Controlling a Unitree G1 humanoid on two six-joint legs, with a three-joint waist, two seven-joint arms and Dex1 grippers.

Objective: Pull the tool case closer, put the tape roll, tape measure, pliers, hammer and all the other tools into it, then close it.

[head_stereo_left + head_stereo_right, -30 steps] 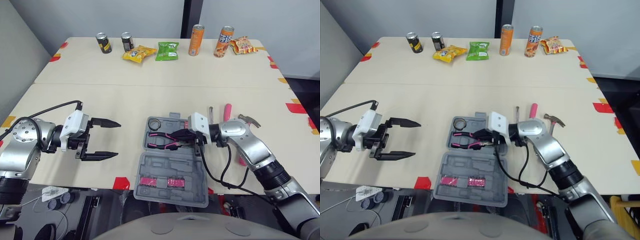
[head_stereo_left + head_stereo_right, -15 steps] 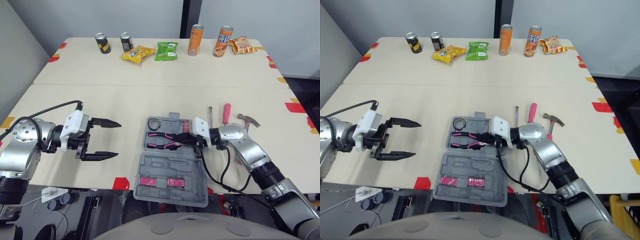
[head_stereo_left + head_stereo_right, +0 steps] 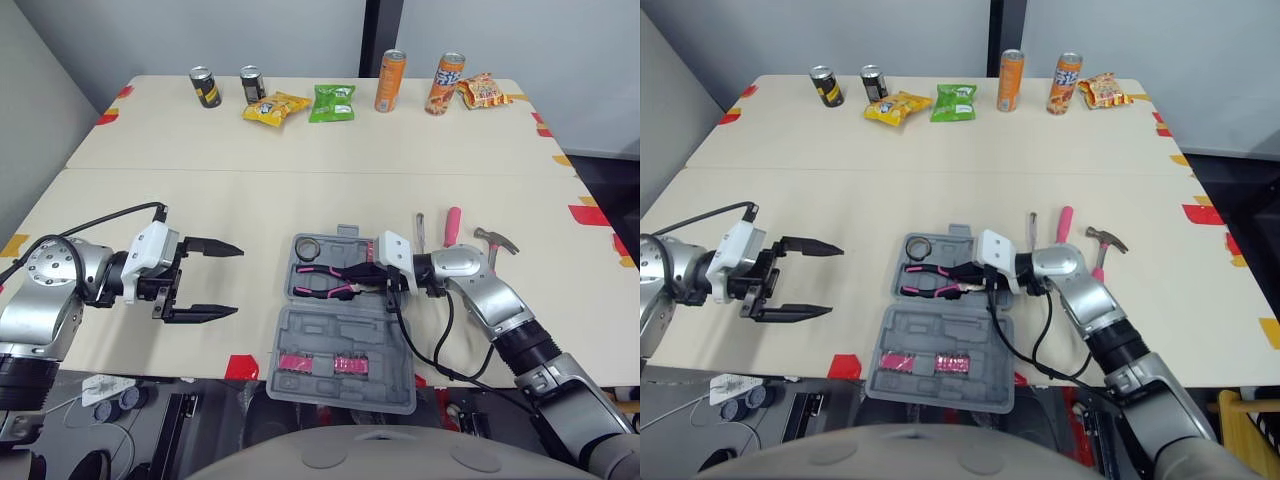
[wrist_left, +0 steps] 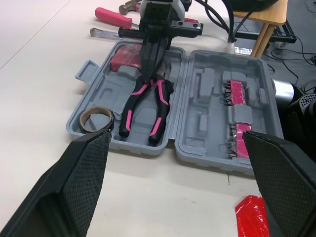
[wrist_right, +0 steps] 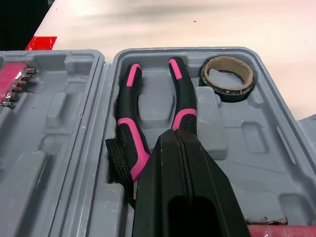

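The grey tool case (image 3: 345, 392) lies open at the table's near edge, its lid towards me. Black-and-pink pliers (image 3: 322, 282) lie in the tray beside the tape roll (image 3: 308, 247), and a red-pink item (image 4: 126, 52) sits in a far compartment. My right gripper (image 3: 347, 276) is shut, its tip resting over the pliers' head (image 5: 129, 133), which it hides. Right of the case lie a thin screwdriver (image 3: 420, 231), a pink-handled tool (image 3: 453, 224) and the hammer (image 3: 497, 240). My left gripper (image 3: 215, 280) hovers open and holds nothing, left of the case.
Along the table's far edge stand two dark cans (image 3: 205, 86), two orange cans (image 3: 390, 80) and snack bags (image 3: 333, 101). Red tape marks (image 3: 243, 366) dot the table edges. A strip of pink bits (image 3: 320, 362) sits in the lid, which overhangs the near edge.
My right wrist has sunk lower and its forearm shifted; the shut gripper stays over the pliers in the case. The left gripper has not moved.
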